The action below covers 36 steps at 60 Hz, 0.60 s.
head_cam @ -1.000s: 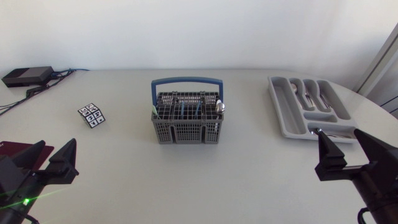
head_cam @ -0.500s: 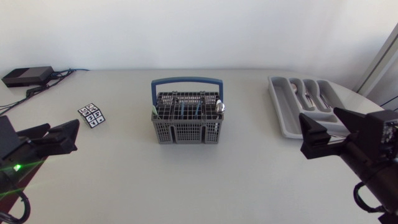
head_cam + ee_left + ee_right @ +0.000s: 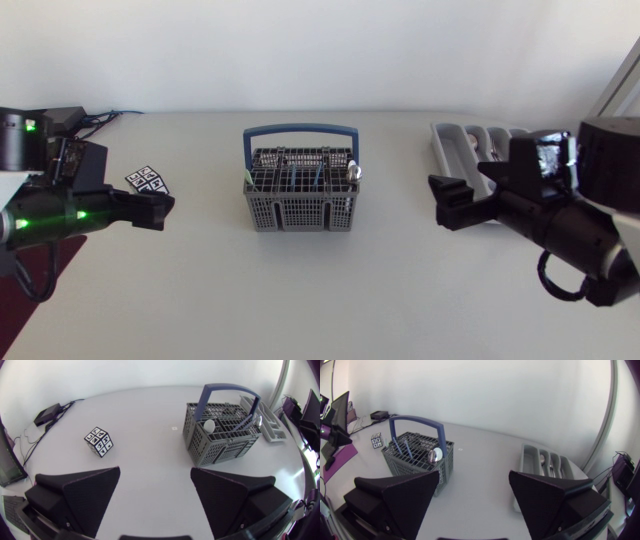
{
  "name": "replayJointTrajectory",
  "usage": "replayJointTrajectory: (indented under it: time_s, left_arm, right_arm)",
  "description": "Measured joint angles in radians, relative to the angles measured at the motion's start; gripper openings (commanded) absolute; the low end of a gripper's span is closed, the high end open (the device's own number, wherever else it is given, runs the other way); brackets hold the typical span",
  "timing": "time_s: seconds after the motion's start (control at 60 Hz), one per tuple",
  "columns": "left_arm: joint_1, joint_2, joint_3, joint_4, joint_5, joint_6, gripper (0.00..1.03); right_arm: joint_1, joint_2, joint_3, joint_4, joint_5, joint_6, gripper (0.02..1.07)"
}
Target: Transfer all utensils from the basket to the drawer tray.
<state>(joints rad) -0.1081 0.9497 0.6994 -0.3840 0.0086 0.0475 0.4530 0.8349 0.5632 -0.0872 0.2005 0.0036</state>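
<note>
Spoon (image 3: 352,172) at the basket's (image 3: 300,212) corner looks easiest first. Right tool (image 3: 474,477) and left tool (image 3: 155,470) both hang wide open and empty, so come straight down on it.

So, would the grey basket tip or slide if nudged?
The basket looks like open plastic mesh, so probably light and apt to slide on the smooth table. Its broad base probably resists tipping; the tall handle could snag.

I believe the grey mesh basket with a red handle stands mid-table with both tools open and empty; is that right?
No: the head view shows the handle of the grey mesh basket is blue. It stands mid-table; the left tool and right tool are open and empty.
</note>
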Motion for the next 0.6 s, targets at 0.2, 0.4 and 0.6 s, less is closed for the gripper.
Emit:
replayJointTrajectory:
  time_s: [0.2, 0.4, 0.6]
  left_arm:
    - [0.0, 0.073, 0.048, -0.019, 0.098, 0.03, 0.98]
    - [-0.003, 0.12, 0.08, 0.002, 0.15, 0.044, 0.98]
    - [-0.015, 0.127, 0.08, 0.035, 0.187, 0.067, 0.98]
  right_arm:
    - [0.104, 0.204, 0.173, -0.116, -0.009, 0.0, 1.02]
    - [0.129, 0.369, 0.29, -0.153, -0.204, 0.0, 1.02]
    - [0.142, 0.511, 0.393, -0.137, -0.239, -0.026, 0.96]
